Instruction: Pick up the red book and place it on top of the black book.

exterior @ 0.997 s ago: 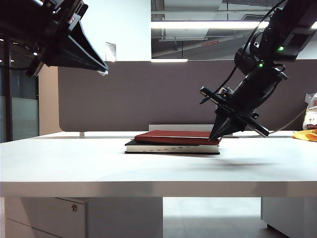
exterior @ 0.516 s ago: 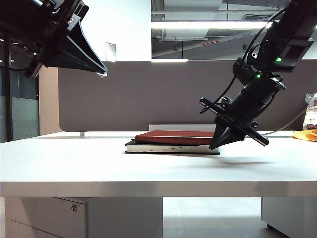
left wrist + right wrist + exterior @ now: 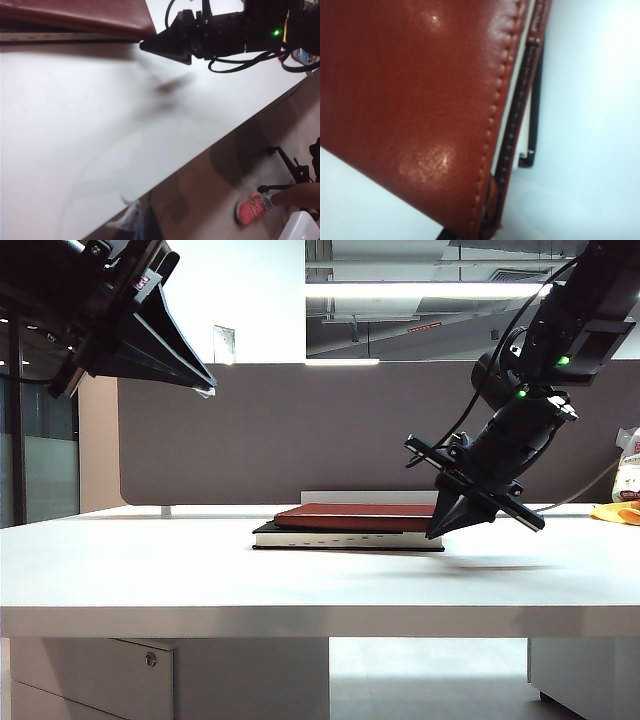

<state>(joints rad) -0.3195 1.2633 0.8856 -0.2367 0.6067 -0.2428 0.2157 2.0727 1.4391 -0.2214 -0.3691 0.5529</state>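
From the exterior view, the red book (image 3: 355, 516) lies flat on the black book (image 3: 345, 537), the pair near the middle of the worktop (image 3: 200, 570), toward its far edge. My right pincer (image 3: 432, 533) slants down with its tip at the stack's right end, pressed together and pinching nothing; I judge it is there to nudge the red cover square, since the placing looks done. My left pincer (image 3: 205, 380) hangs high over the worktop's left part, well apart from the books, kept out of the way; it is shut on nothing.

The left wrist view shows the red book's (image 3: 75, 15) corner above pale page edges of the black book (image 3: 60, 36), and my right pincer (image 3: 146, 46) coming to a closed point just beside that corner, above bare worktop (image 3: 75, 125).

The right wrist view is filled by the red book's (image 3: 410, 100) stitched cover, very near; a black corner (image 3: 527, 161) peeks out beyond its edge, so the two are not quite flush.
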